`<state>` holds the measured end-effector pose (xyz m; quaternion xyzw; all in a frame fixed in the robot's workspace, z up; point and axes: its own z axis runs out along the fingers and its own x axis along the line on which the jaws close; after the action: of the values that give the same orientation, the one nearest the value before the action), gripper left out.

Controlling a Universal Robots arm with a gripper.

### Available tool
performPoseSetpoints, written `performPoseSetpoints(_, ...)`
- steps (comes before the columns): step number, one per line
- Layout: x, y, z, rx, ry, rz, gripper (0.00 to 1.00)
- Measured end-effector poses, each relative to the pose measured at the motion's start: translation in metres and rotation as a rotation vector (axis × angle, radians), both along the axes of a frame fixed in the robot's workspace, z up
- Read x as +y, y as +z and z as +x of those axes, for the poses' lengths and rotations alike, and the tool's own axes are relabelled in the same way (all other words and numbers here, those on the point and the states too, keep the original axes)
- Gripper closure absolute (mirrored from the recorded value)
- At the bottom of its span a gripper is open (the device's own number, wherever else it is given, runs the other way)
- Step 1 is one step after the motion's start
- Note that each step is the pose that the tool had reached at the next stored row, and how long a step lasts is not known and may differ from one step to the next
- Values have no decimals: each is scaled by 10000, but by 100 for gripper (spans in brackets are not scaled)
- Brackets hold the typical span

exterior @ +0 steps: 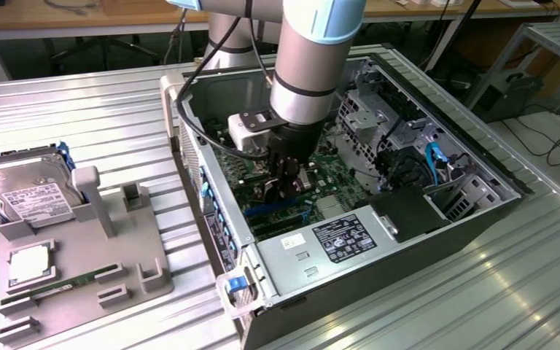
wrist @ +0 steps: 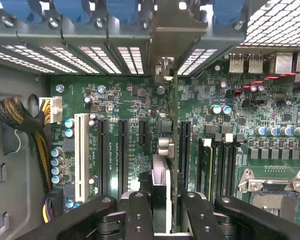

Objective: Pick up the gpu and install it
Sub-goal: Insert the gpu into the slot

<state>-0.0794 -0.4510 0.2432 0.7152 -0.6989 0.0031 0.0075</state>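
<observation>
On the exterior view's left, a grey holder tray point(exterior: 76, 270) lies on the ribbed metal table point(exterior: 95, 117), carrying a silver hard drive point(exterior: 27, 191) with a white label, standing tilted at its far end, a small square chip point(exterior: 29, 264) lying flat and a slim green memory stick point(exterior: 61, 286) near the front edge. To the right of the tray lies the open computer case point(exterior: 358, 211) on its side, with the green motherboard point(exterior: 260, 171) exposed inside, a labelled silver power supply point(exterior: 334, 240) at the near end and a blue cable point(exterior: 434, 164) near the drive bays further right. The arm point(exterior: 305, 65) comes straight down into the case, and its gripper point(exterior: 285, 191) sits low over the motherboard. In the wrist view, the two black fingers point(wrist: 137, 215) are clamped on the gpu point(wrist: 174, 120), which stands edge-on between them: its thin dark board runs away from the fingers as a narrow line across the motherboard point(wrist: 115, 95), between the black expansion slots point(wrist: 122, 155) on one side and the memory slots point(wrist: 220, 165) on the other. Its silver bracket point(wrist: 176, 35) is at the far end, against the case's slotted back wall beside the blue clips point(wrist: 122, 10). A white slot point(wrist: 81, 155) and a bundle of yellow and black wires point(wrist: 27, 125) lie beyond the expansion slots, and the empty processor socket point(wrist: 275, 195) lies beyond the memory slots. Whether the card's edge is seated in a slot cannot be told.
</observation>
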Motion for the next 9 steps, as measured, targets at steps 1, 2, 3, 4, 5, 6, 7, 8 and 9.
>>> performPoseSetpoints(1, 0, 0, 3, -1, 0, 1, 72)
performPoseSetpoints(2, 0, 0, 4, 0, -1, 0, 72)
performPoseSetpoints(3, 0, 0, 4, 0, -1, 1, 72)
performPoseSetpoints(4, 0, 0, 5, -1, -1, 1, 72)
performPoseSetpoints(5, 0, 0, 5, -1, 0, 0, 72)
performPoseSetpoints(6, 0, 0, 5, 0, 0, 0, 72)
performPoseSetpoints(7, 2, -1, 6, -1, 0, 1, 72)
performPoseSetpoints(8, 6, -1, 6, 0, 1, 0, 72)
performPoseSetpoints(9, 8, -1, 6, 0, 1, 0, 72)
